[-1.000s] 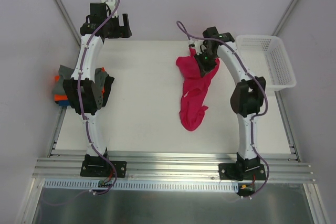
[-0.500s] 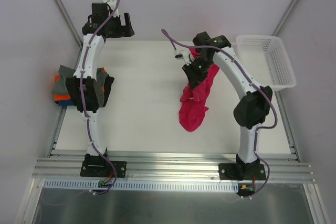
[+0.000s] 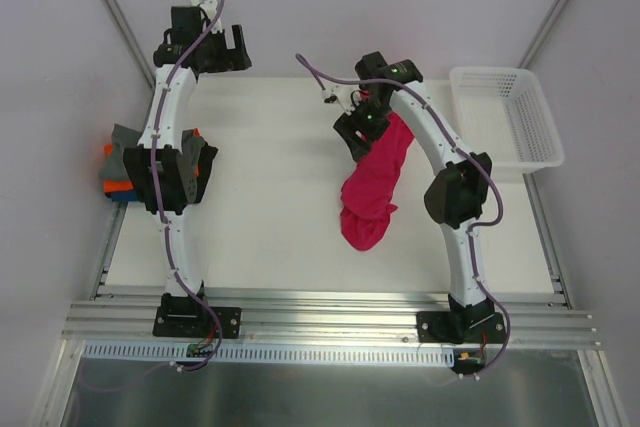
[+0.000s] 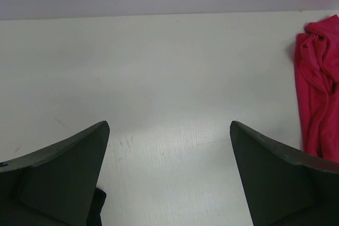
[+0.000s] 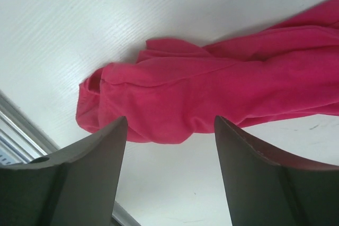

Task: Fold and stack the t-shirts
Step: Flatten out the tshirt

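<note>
The magenta-red t-shirt (image 3: 372,192) lies crumpled in a long heap on the white table, right of centre. Its upper end is hidden under my right arm. My right gripper (image 3: 350,134) hangs just left of that upper end, open and holding nothing. In the right wrist view the shirt (image 5: 212,99) lies loose beyond the gripper (image 5: 170,119). My left gripper (image 3: 235,47) is at the far back left, open and empty (image 4: 169,130), with the shirt's edge (image 4: 318,93) far to its right. Folded t-shirts, grey, orange and blue, are stacked (image 3: 115,172) at the left table edge, partly behind my left arm.
A white lattice basket (image 3: 490,71) stands at the back right corner of the table. Metal rails (image 3: 320,312) run along the near edge. Grey walls close in the back and both sides.
My right gripper has gone from shut to open and let go of the red shirt. The arm swung left, and the shirt settled lower on the table.
</note>
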Robot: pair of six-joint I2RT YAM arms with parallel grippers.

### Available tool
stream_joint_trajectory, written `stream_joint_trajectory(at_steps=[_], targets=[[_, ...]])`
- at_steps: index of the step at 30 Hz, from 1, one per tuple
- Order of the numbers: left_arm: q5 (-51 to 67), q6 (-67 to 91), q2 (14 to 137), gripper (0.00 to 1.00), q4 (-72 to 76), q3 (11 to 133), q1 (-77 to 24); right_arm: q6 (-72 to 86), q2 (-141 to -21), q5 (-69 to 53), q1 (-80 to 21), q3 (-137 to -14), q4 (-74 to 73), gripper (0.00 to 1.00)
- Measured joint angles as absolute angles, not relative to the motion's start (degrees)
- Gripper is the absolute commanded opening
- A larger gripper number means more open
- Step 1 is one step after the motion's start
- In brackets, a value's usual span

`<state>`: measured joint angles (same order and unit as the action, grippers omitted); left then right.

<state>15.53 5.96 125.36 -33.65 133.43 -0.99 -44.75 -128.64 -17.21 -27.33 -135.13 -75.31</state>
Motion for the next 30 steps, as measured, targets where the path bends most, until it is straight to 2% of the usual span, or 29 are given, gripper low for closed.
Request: stream_joint_trajectory(at_steps=[17, 19, 20, 21, 30], targets=[[14.9, 6.0, 124.6, 0.99, -33.6, 132.2, -0.6, -55.9, -140.1, -14.7, -35.7, -131.4, -75.5, 0.67], [14.9, 6.0, 124.5, 0.99, -33.6, 132.2, -0.6, -56.5, -140.6, -14.0, -36.1, -131.3, -75.4, 0.40], [14.9, 6.0, 124.5, 0.99, -33.6, 132.2, -0.6, -56.8, -140.6, -13.6, -36.4, -131.1, -75.4, 0.22], [14.9, 6.0, 124.5, 0.99, -33.6, 132.2, -0.6, -57.0, -140.6, -13.2, -36.6, -130.9, -75.5, 0.01], [15.8, 6.6, 124.5, 0.99, -33.6, 132.2, -0.7, -58.2, -136.1, -6.0, -34.5, -122.4, -75.5, 0.01]])
